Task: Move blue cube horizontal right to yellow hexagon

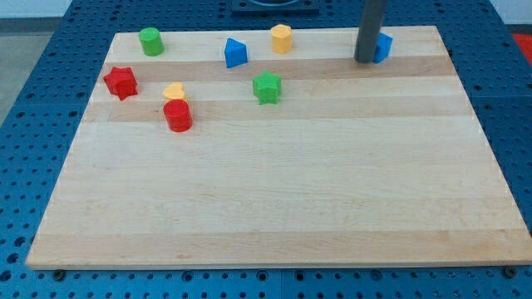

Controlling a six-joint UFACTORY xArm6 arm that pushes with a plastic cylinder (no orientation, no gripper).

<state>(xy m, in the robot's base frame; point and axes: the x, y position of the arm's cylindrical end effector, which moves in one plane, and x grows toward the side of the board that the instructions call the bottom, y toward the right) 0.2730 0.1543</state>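
Observation:
The blue cube [383,46] sits near the view's top right of the wooden board [274,191], partly hidden behind the rod. My tip [365,60] rests on the board touching the cube's left side. The yellow hexagon [282,38] stands at the view's top centre, well to the left of the cube and at about the same height in the view.
A second blue block [235,53] lies left of the hexagon. A green cylinder [150,41] is at the top left. A red star [120,81], a small yellow block [174,90], a red cylinder [178,115] and a green star [267,86] lie in the view's upper half.

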